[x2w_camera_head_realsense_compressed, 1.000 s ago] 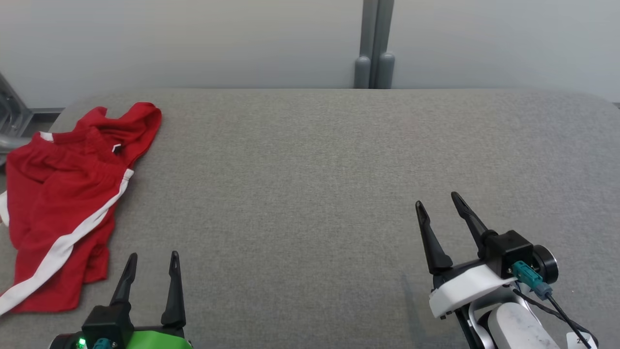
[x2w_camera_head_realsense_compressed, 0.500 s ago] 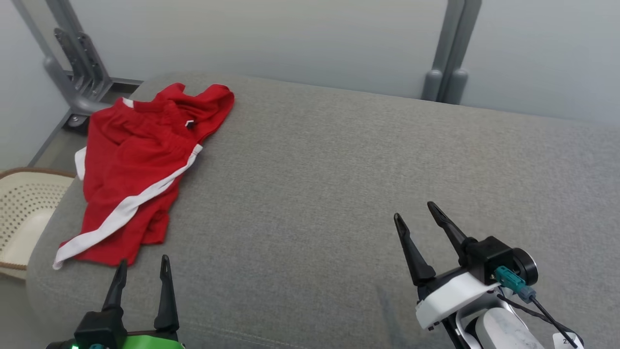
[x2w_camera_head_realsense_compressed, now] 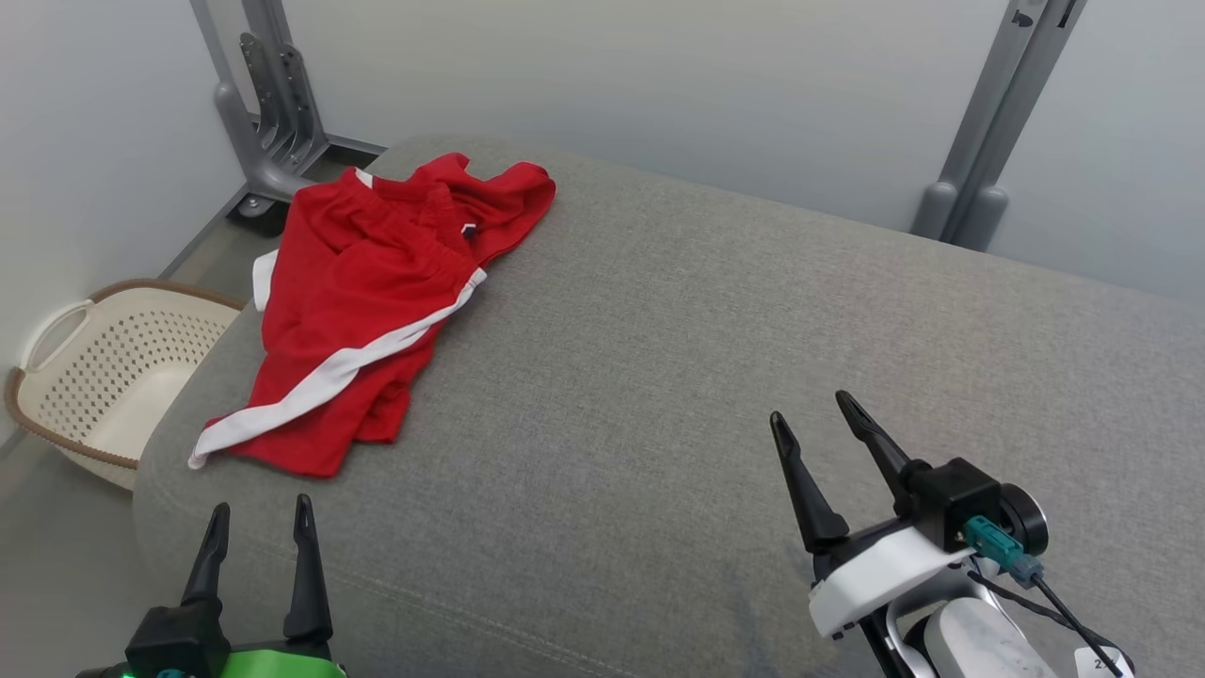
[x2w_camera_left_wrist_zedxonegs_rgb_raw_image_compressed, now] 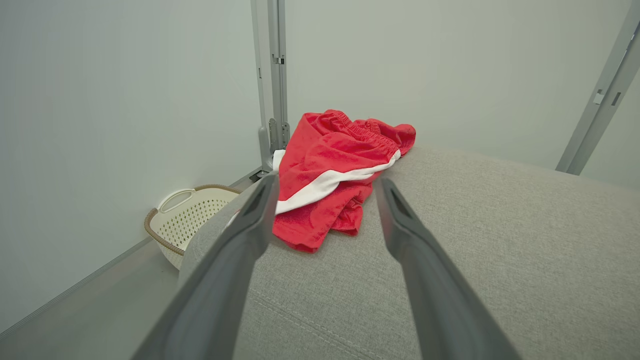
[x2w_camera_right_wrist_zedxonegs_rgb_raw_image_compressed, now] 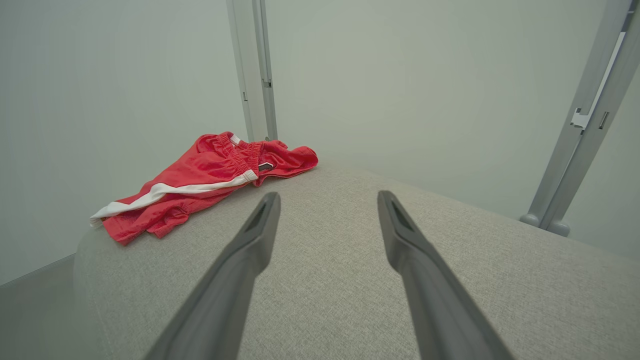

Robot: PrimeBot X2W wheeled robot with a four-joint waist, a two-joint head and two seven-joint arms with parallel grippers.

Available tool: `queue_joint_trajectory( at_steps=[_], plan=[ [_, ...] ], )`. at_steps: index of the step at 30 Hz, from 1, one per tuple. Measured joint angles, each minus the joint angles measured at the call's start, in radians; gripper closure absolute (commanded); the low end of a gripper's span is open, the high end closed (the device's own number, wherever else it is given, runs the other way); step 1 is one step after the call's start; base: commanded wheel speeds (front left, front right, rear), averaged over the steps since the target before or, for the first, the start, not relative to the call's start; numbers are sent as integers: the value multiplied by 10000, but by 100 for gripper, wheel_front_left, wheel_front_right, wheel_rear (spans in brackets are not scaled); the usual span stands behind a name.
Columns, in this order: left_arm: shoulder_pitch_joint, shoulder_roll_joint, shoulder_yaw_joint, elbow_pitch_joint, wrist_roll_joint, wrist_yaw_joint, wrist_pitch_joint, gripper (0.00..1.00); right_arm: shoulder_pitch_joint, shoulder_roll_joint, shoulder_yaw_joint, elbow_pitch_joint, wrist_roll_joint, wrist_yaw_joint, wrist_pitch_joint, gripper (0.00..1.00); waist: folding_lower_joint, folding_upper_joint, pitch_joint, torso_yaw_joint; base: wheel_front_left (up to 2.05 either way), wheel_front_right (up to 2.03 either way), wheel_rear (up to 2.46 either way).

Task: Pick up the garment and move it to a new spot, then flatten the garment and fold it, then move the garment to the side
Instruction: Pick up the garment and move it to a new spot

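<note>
I see the red shorts (x2w_camera_head_realsense_compressed: 372, 301) lying crumpled at the far left corner of the grey worktop (x2w_camera_head_realsense_compressed: 706, 330) (a white basket (x2w_camera_head_realsense_compressed: 132, 330) sits low down, just past that end). My left tool (x2w_camera_head_realsense_compressed: 262, 506) hangs near the shorts, not touching them, with its fingers apart and nothing between them. My right tool (x2w_camera_head_realsense_compressed: 810, 407) is well away over bare worktop, fingers apart too, holding nothing.

Nothing can be read in full. A small white tag (x2w_camera_head_realsense_compressed: 1113, 662) at the head view's lower right corner carries dark digits, cut off by the edge. A dark waistband label (x2w_camera_head_realsense_compressed: 468, 229) on the red garment (x2w_camera_head_realsense_compressed: 358, 301) is too small to read.
</note>
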Motion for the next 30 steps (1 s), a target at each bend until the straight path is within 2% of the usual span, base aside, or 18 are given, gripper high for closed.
queue_joint_trajectory(
  at_steps=[10, 16, 24, 30],
  plan=[
    [-99, 150, 326, -249, -142, 4, 0, 0, 50, 2, -67, 23, 44, -31, 0, 0, 0, 0, -48, -653, 0, 0, 0],
    [-1111, 671, 541, -464, -155, -109, 40, 0, 55, -2, -75, -65, 48, -98, 0, 0, 0, 0, 125, -951, 0, 0, 0],
    [-2671, 1072, 953, -617, -844, -554, 1011, 0, -219, -161, -104, -433, -221, -90, -2, 0, 0, 0, 722, -1286, 0, 0, 0],
    [-3846, 1716, 1315, -483, -1053, -713, 1772, 0, -727, -364, -125, -731, -328, -77, -2, 0, 0, 0, 1241, -1500, 0, 0, 0]
  ],
)
